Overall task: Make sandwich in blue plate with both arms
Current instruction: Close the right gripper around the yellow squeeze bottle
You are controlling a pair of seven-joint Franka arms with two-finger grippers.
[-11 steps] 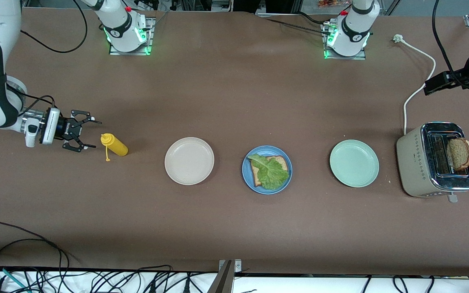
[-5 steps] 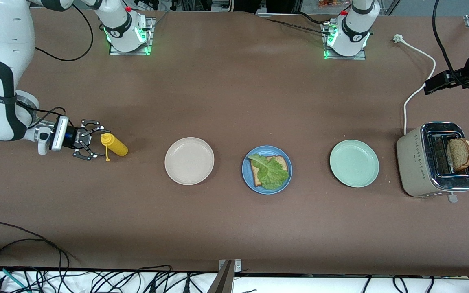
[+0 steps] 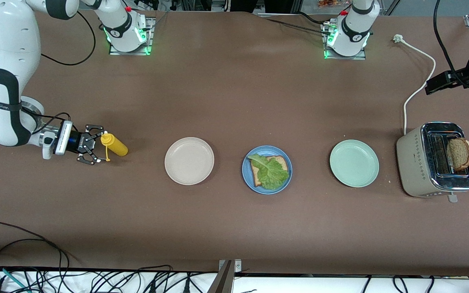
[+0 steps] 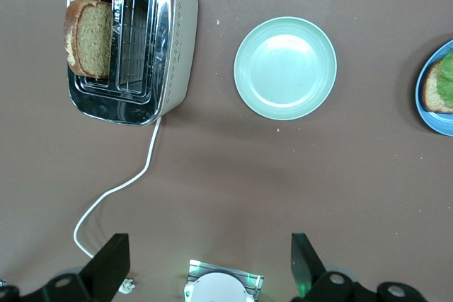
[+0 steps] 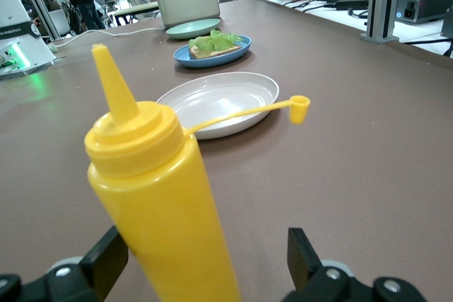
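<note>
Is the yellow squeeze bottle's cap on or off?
Off. The yellow plastic squeeze bottle shows a bare pointed nozzle, and its small cap dangles aside on a thin tether, clear of the tip.

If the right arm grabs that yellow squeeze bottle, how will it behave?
The yellow squeeze bottle looks like soft plastic, so it probably dents under the jaws. Its smooth round body may slip or roll. The dangling cap likely swings.

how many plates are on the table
3, in a row: the cream-white plate toward the right arm's end, the blue plate in the middle holding bread and lettuce, the mint-green plate beside the toaster. None seems hidden.
</note>
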